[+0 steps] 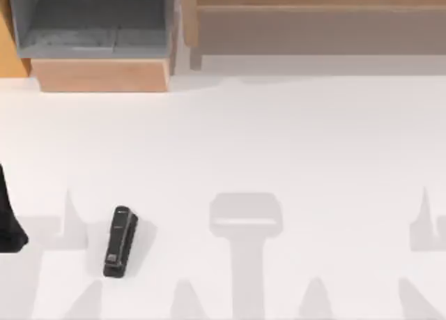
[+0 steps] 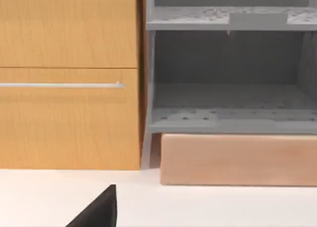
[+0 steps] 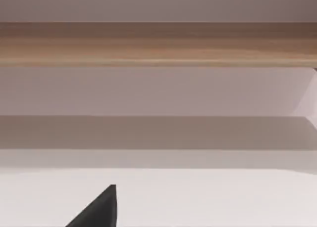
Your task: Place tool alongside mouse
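Near the surface's (image 1: 279,146) front-left corner, black tool (image 1: 120,241) lying flat and untouched, left arm (image 1: 8,219) parked at the left edge, gripper state impossible to tell, grey shelf unit (image 1: 94,20) at the back-left corner.

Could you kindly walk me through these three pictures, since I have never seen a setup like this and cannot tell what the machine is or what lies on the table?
This is a rendered simulation of two AgileX arms at a white table. The top view looks down from above. A black stapler-like tool lies near the table's left front, untouched. A dark piece of the left arm sits at the left edge. The other two pictures come from cameras on each wrist. The left wrist view faces a wooden cabinet and a grey shelf unit; the right wrist view faces a wooden ledge. Nothing is held. I see no mouse.
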Controlling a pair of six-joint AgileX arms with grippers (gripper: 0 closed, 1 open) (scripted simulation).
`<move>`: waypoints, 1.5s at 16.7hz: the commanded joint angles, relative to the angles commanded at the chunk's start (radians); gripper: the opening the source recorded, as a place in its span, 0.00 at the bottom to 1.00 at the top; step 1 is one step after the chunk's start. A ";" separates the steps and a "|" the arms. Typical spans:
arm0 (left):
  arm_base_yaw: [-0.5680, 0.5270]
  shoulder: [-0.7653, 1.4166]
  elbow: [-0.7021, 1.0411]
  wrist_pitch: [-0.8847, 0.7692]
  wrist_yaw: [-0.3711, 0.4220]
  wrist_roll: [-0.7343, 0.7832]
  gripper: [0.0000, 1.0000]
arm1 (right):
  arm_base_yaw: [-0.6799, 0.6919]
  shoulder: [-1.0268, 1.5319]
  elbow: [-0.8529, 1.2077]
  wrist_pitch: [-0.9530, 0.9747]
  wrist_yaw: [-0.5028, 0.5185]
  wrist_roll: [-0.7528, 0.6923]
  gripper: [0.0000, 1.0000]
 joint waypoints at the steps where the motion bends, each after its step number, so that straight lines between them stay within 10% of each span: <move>1: 0.000 0.000 0.000 0.000 0.000 0.000 1.00 | 0.000 0.000 0.000 0.000 0.000 0.000 1.00; 8: -0.073 0.225 0.183 -0.149 -0.004 -0.055 1.00 | 0.000 0.000 0.000 0.000 0.000 0.000 1.00; 25: -0.451 1.675 1.063 -0.913 0.001 -0.331 1.00 | 0.000 0.000 0.000 0.000 0.000 0.000 1.00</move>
